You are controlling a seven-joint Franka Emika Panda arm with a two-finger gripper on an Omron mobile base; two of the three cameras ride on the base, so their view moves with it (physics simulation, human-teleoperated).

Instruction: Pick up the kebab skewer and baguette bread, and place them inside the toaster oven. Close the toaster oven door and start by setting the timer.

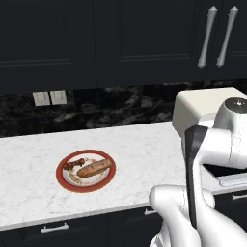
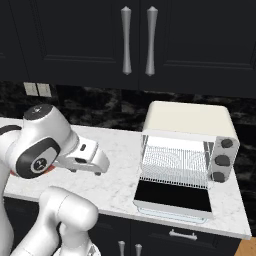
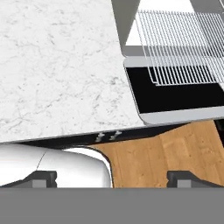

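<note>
Gripper (image 3: 112, 177) w/ tips wide apart, nothing btwn them, above the counter edge. Toaster oven door (image 2: 173, 195) folded down flat, wire rack (image 2: 173, 167) bare. Baguette bread (image 1: 95, 167) & kebab skewer (image 1: 73, 164) side by side on red-rimmed plate (image 1: 61, 179), well left of toaster oven (image 2: 187, 120).

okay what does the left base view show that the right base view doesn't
Left base view alone: a red-rimmed plate holding the baguette bread and the kebab skewer. Right base view alone: the wire rack and three dark knobs. Both: the toaster oven, marble counter, black cabinets.
</note>
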